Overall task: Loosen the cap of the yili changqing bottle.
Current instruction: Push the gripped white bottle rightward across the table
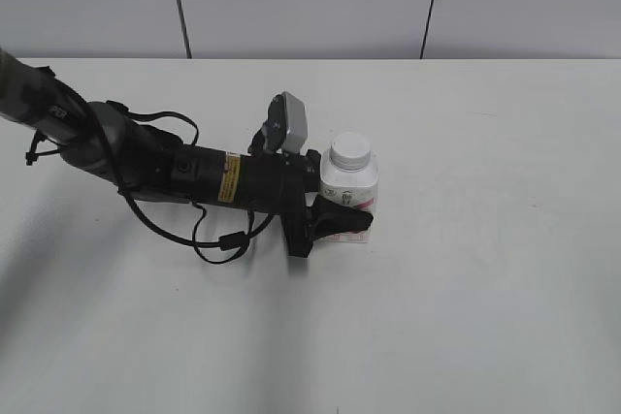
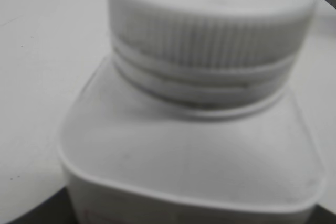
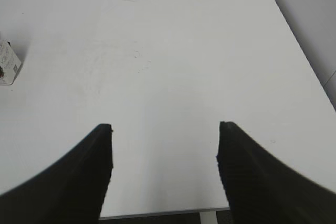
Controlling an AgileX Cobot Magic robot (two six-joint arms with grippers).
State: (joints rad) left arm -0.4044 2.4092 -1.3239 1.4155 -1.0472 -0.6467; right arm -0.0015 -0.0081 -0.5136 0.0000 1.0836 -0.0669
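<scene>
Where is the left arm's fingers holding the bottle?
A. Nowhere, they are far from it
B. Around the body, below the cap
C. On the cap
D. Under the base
B: in the exterior view the left gripper closes around the labelled body of the bottle, while the cap stays free above.

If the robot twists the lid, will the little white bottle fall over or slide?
Probably not. The bottle looks squat and square-sided, standing upright on the flat table. The left hand seems clamped around its body. The ribbed cap should grip well.

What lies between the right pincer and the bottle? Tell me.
Only bare white table: the right wrist view shows the right pincer open, the bottle far off at its left edge.
</scene>
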